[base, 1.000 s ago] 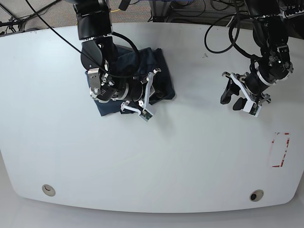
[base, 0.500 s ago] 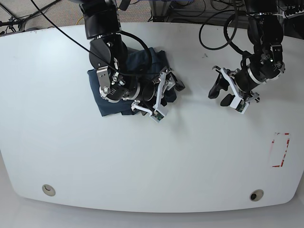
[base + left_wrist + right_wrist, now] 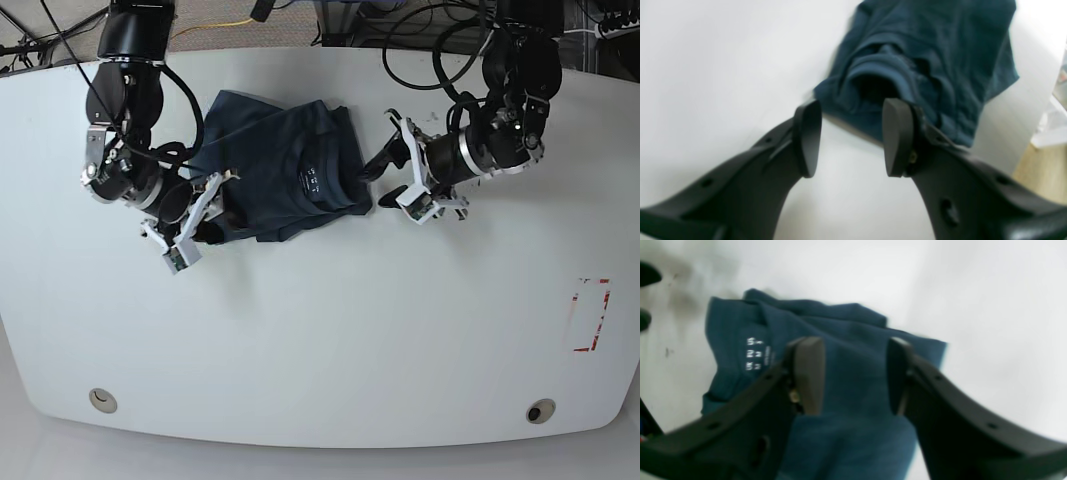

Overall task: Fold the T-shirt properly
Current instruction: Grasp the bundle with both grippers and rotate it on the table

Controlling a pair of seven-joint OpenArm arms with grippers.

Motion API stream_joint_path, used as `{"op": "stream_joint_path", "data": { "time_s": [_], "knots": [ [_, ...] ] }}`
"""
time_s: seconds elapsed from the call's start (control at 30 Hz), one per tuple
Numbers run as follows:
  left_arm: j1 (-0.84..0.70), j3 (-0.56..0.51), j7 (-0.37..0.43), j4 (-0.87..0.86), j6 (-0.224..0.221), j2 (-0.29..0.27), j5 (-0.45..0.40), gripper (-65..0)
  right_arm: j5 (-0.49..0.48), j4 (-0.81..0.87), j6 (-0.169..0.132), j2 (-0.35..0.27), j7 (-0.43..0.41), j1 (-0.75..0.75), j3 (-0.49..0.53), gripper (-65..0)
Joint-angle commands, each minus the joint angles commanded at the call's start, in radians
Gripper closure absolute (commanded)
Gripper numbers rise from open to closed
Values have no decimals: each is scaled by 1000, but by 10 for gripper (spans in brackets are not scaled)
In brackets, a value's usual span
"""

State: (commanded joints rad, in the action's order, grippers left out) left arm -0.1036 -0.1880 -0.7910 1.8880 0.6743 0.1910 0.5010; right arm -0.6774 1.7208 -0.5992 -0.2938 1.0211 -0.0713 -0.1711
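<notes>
Surface: white table; rounded front corners
On it: folded navy T-shirt, toward the back; red-marked rectangle near one edge

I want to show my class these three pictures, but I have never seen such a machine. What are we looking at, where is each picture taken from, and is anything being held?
It is a robot with two arms at a white table. One picture looks down from above; the other two come from cameras on the wrists, each looking out between the two dark fingers of its hand. A dark blue T-shirt lies bunched on the table, partly folded, its neck label showing. The left hand is at the shirt's edge, on the overhead picture's right; the right hand is at the opposite edge. Both hands are open, fingers spread. Neither is holding anything.
</notes>
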Motion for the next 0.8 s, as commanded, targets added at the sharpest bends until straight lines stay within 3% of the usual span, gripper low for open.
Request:
{"op": "stream_joint_path", "data": {
  "time_s": [0.07, 0.23, 0.47, 0.53, 0.67, 0.8],
  "knots": [
    [0, -14, 0, -5, 0, -26, -2, -281, 0, -41, -3, -21, -2, -12, 2, -168],
    [-28, -75, -2, -9, 0, -80, -17, -281, 8, -158, -43, -28, -48, -44, 5, -130],
    [-72, -190, -2, -54, 0, -135, -199, -274, 37, -322, -49, -40, -146, -71, 9, -125],
    [-72, -193, 0, -89, 0, -146, -230, -242, 86, -345, -54, -37, -186, -72, 18, -125],
    [-68, -166, 3, -167, 0, -141, -241, -103, 196, -347, -99, -37, -227, -66, 49, -124],
    [-21, -97, 0, -224, 2, -133, -238, -89, 227, -344, -99, -38, -219, -25, 18, -124]
  ]
}}
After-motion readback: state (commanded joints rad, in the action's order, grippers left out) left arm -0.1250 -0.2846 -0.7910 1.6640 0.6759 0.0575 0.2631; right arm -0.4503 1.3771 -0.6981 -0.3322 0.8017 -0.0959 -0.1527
